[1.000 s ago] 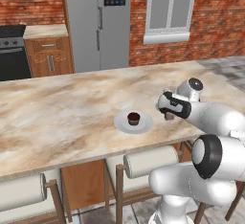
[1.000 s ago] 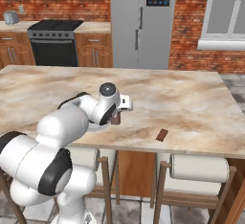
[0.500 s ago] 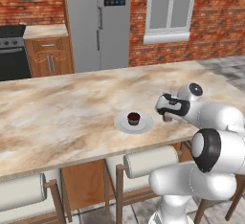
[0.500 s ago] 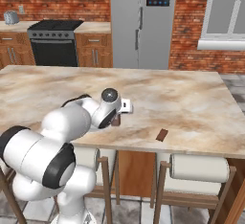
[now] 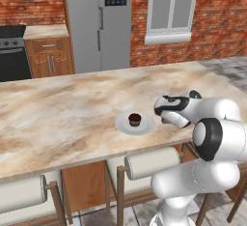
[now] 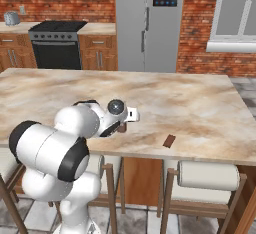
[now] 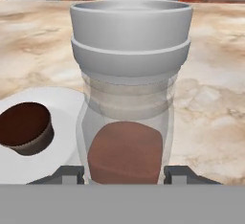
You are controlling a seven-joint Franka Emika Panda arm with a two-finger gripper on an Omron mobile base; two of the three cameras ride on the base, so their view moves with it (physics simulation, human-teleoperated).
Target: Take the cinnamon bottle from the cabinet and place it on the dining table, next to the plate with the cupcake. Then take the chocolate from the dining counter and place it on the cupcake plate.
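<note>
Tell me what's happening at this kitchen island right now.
The robot arm's gripper is around the cinnamon bottle, with a fingertip on each side of it, low over the marble dining table just beside the plate with the cupcake. The chocolate lies untouched farther along the same top.

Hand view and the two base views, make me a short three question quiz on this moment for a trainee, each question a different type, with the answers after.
1. True or false: the cupcake sits on the plate.
2. Multiple choice: the cinnamon bottle in the hand view is (a) lying on the floor, (b) upright between the fingers, beside the plate, (c) on the stove.
3. Fill in: in the right base view, the chocolate lies on the dining table near its ___ edge, apart from the gripper.

Key: 1 true. 2 b. 3 front, the stool side.
</note>
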